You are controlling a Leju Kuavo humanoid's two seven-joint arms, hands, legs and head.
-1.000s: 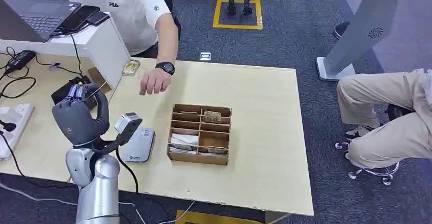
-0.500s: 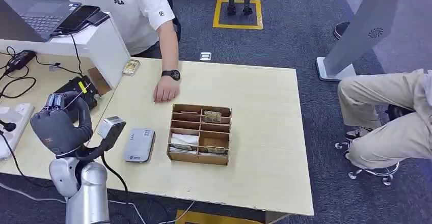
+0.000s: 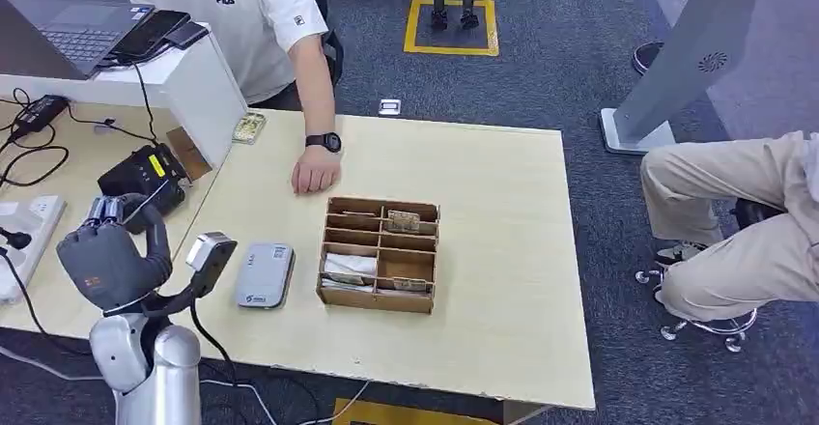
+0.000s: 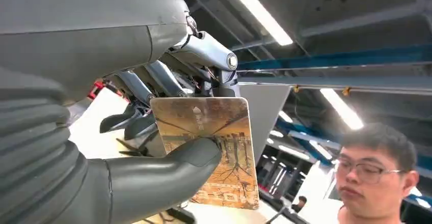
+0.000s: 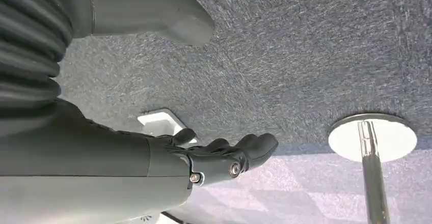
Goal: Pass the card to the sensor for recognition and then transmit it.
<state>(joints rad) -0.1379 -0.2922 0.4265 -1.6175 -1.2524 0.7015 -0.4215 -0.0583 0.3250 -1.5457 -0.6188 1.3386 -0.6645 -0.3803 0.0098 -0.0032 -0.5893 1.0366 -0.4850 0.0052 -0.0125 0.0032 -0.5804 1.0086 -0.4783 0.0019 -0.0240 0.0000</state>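
The card [image 4: 209, 147] is pinched by thumb against fingers in the left hand [image 3: 106, 251], raised off the tabletop [image 3: 483, 251] left of the sensor [image 3: 265, 274], apparently for scanning; the right hand [image 5: 224, 158] is seen hanging slack, holding nothing.

Sensor [image 3: 264, 274] on table [image 3: 502, 251], just beside organiser box [image 3: 379, 254] at its 9 o'clock. Person's hand [image 3: 314, 169] on table, 11 o'clock of box. Left hand [image 3: 111, 251] w/ card [image 4: 209, 147] at sensor's 9 o'clock. Laptop [image 3: 77, 24] approx. 11 o'clock, well apart.
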